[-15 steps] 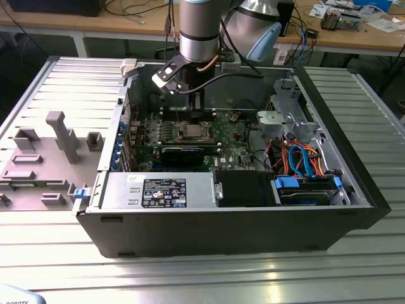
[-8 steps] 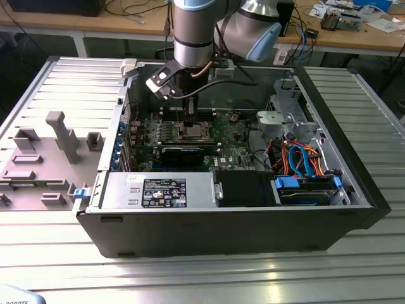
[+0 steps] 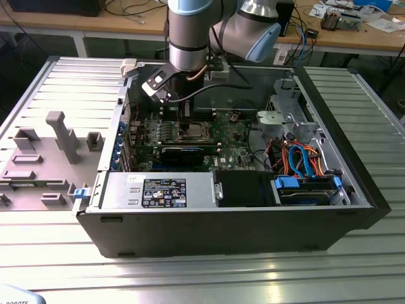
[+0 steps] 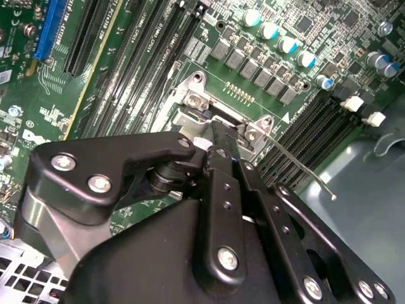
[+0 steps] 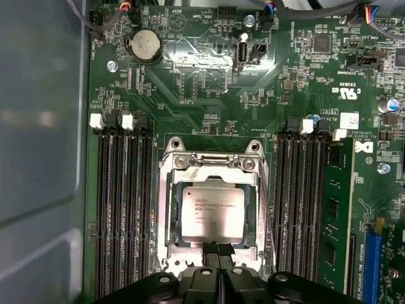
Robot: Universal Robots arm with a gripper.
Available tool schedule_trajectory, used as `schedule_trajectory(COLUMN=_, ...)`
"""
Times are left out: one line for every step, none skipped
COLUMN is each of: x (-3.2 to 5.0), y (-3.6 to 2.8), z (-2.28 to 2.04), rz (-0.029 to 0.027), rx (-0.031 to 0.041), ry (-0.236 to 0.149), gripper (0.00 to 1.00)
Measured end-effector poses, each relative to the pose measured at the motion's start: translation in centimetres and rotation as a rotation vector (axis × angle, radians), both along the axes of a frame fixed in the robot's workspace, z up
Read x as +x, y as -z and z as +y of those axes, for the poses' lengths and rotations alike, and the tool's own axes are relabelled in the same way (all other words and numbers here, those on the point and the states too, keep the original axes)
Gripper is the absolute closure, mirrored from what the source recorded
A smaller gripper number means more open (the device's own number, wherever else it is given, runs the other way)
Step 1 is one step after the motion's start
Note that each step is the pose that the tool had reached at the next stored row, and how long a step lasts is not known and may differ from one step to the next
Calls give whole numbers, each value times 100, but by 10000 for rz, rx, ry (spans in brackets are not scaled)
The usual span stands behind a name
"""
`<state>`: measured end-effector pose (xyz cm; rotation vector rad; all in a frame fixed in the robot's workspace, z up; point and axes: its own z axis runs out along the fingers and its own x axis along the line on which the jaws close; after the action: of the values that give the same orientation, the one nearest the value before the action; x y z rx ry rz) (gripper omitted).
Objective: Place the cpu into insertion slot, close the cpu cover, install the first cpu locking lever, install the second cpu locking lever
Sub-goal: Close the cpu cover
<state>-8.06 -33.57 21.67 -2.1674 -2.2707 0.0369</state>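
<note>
In the first wrist view the cpu (image 5: 212, 212), a silver-grey square, lies flat inside the insertion slot (image 5: 166, 253). The cpu cover (image 5: 212, 179), a thin silver frame, lies down around it. My gripper (image 5: 218, 249) is shut, its two black fingertips pressed together at the cover's near edge, right beside the chip. In the second wrist view the gripper (image 4: 223, 142) rests on the socket's metal frame, and a thin wire locking lever (image 4: 302, 170) sticks out sideways, unlatched. In the exterior view the gripper (image 3: 185, 117) reaches down into the open computer case over the socket (image 3: 195, 133).
Long black memory slots (image 5: 123, 209) flank the socket on both sides, with a fitted module (image 5: 329, 209) further out. A coin battery (image 5: 145, 44) sits beyond. A long black card (image 3: 182, 152), a drive cage with coloured cables (image 3: 304, 158) and the case walls (image 3: 354, 145) hem in the board.
</note>
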Motion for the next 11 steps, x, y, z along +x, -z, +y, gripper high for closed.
schedule_trajectory(x=-3, y=8, z=0, rz=-1, rx=0, ry=-9, gripper=89)
schedule_trajectory(x=-3, y=26, z=0, rz=-1, rx=-1, ry=-19, gripper=89)
schedule_trajectory(x=-4, y=47, z=0, rz=-1, rx=0, ry=-32, gripper=89)
schedule_trajectory(x=-5, y=63, z=0, rz=-2, rx=2, ry=-36, gripper=89)
schedule_trajectory(x=-5, y=76, z=0, rz=-2, rx=1, ry=-39, gripper=89)
schedule_trajectory(x=-5, y=84, z=0, rz=-1, rx=0, ry=-42, gripper=89)
schedule_trajectory(x=-5, y=98, z=0, rz=-1, rx=0, ry=-47, gripper=89)
schedule_trajectory(x=-7, y=105, z=-1, rz=0, rx=-2, ry=-50, gripper=89)
schedule_trajectory(x=-9, y=106, z=0, rz=0, rx=-1, ry=-51, gripper=89)
schedule_trajectory(x=-12, y=105, z=0, rz=-2, rx=1, ry=-50, gripper=89)
schedule_trajectory(x=-12, y=99, z=0, rz=-8, rx=2, ry=-51, gripper=89)
